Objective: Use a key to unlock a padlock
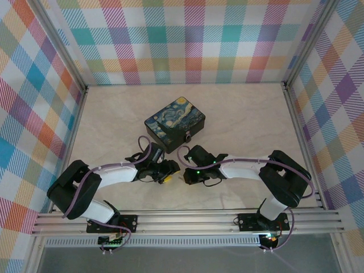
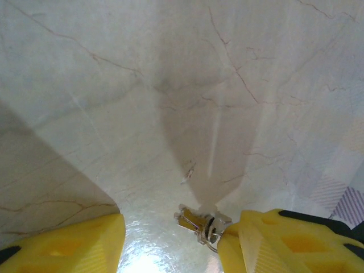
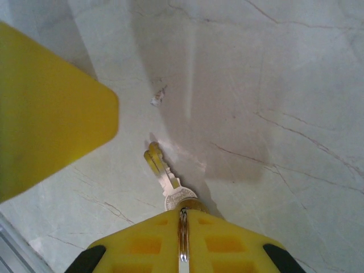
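The key (image 3: 164, 173), a thin silver blade on a ring, pokes out from my right gripper (image 3: 182, 219), which is shut on its head just above the marble table. In the left wrist view the key (image 2: 199, 223) lies close beside the right-hand finger (image 2: 284, 242) of my left gripper (image 2: 173, 239), which is open and holds nothing. Both grippers meet at the table's near centre, the left gripper (image 1: 168, 173) and the right gripper (image 1: 186, 175) almost touching. A small metal fitting (image 1: 187, 136) on the black painted-lid box (image 1: 175, 124) looks like the padlock, too small to make out.
The box stands just beyond the grippers, mid-table. One yellow finger (image 3: 45, 108) of the left gripper hangs close to the key's tip. Checked walls enclose the table on three sides, and an aluminium rail (image 1: 187, 219) runs along the near edge.
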Tool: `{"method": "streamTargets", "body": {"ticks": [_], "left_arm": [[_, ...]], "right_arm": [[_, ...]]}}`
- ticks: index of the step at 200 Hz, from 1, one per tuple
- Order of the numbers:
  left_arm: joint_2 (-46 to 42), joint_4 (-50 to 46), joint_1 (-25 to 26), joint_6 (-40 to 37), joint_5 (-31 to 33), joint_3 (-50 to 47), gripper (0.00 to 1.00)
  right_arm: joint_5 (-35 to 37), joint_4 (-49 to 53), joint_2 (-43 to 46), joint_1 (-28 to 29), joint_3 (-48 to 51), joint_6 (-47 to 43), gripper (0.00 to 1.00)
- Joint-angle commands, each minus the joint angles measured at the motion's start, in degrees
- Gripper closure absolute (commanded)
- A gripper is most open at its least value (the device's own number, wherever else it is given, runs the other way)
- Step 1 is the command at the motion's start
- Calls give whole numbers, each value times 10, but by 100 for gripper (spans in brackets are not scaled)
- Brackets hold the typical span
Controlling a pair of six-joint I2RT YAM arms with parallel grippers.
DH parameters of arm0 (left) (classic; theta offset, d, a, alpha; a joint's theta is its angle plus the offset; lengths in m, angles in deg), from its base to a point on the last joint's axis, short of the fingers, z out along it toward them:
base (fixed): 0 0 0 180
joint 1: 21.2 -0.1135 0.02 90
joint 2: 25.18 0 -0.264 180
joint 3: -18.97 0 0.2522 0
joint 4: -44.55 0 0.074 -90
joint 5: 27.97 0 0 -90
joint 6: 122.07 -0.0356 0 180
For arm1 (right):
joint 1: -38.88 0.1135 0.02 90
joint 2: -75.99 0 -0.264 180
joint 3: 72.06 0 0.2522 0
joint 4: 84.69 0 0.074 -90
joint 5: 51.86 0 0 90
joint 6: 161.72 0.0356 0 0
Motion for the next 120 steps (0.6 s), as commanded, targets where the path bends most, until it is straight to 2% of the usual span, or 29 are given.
{"method": "streamTargets", "body": {"ticks": [1,30,80,120], "left_arm": [[40,59,14,25,-11,4,45],[41,66,14,39,-12,6,45],[28,60,16,67,5,-1,53],[8,66,16,80,2,4,55]], "right_arm": [[-19,-25,9,-4,1,-13,89],[-33,-33,20,-5,-1,-14,88],[-49,-30,37,-18,-16,-18,88],[-61,1,54,-19,-49,-25,88]]}}
